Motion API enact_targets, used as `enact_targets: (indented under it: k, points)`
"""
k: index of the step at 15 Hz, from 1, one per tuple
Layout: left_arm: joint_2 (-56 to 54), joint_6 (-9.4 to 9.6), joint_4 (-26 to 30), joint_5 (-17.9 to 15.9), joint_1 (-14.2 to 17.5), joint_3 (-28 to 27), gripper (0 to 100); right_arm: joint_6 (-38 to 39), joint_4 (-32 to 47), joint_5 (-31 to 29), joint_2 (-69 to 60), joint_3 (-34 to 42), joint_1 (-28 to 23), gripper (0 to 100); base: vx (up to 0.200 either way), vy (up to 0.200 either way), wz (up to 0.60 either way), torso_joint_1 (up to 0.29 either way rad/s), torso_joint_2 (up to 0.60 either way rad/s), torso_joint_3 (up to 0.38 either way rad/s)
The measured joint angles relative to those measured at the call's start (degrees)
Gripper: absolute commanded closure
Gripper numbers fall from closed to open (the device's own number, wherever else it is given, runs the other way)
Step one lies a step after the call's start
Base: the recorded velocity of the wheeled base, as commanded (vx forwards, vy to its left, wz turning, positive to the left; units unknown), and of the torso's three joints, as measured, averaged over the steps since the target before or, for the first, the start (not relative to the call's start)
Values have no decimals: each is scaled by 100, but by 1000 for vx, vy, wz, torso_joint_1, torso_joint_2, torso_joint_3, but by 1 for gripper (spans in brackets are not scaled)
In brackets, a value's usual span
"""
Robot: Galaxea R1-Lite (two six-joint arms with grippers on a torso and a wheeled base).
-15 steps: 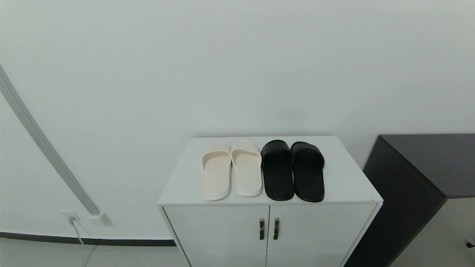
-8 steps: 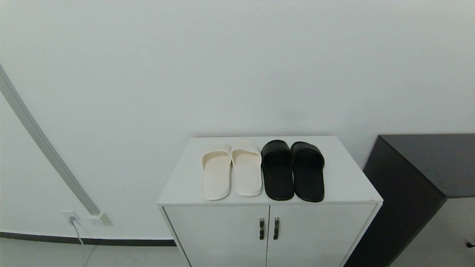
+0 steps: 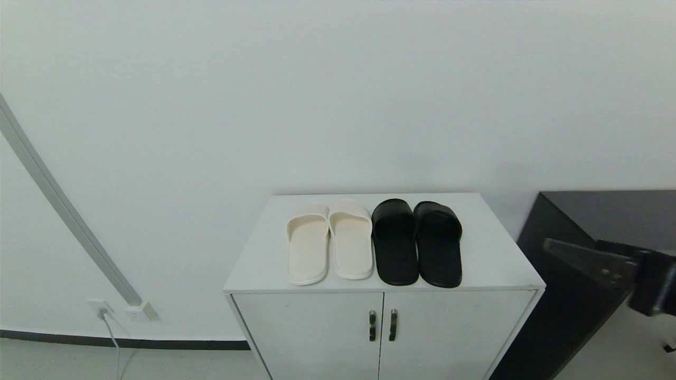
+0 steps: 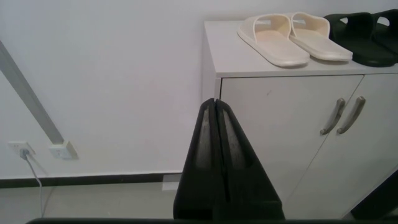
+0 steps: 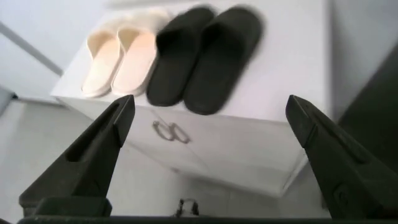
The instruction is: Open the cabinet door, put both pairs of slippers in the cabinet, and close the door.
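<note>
A white cabinet (image 3: pixel 491 258) stands against the wall, both doors shut, with two metal handles (image 3: pixel 382 325) side by side at the middle. On its top lie a cream pair of slippers (image 3: pixel 327 245) to the left and a black pair of slippers (image 3: pixel 417 243) to the right, touching, toes toward the wall. My right gripper (image 3: pixel 573 248) hangs to the right of the cabinet at about top height, open wide (image 5: pixel 210 102), with nothing between its fingers. My left gripper (image 4: pixel 215 106) is shut and empty, low and to the left in front of the cabinet (image 4: pixel 273 118).
A dark grey table (image 3: pixel 623 227) stands close to the cabinet's right side. On the wall at the left run a slanted grey conduit (image 3: pixel 53 195) and a socket with a plugged cable (image 3: pixel 100 309). Open floor lies left of the cabinet.
My right gripper has come into the head view from the right edge, beside the cabinet. The slippers and the cabinet doors have not moved.
</note>
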State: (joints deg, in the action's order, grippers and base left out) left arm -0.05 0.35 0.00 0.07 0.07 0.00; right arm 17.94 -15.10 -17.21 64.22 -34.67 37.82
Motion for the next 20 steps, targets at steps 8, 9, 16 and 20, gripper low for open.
enact_targets:
  k: [8,9,16,20]
  points:
    - [0,-9,0,-2,-2,0,100,269,-1883,-1593,3296,-1176,757,0,0,0,0,0,0,0]
    - [0,-9,2,0,2,0,100,263,-1970,-1736,3644,-1381,739,0,0,0,0,0,0,0]
    - [0,-9,0,0,-2,0,100,-21,-2094,-2029,5125,-2478,378,0,0,0,0,0,0,0]
    - [0,-11,0,0,2,-2,100,-624,-2658,-1848,5593,-2792,168,0,0,0,0,0,0,0]
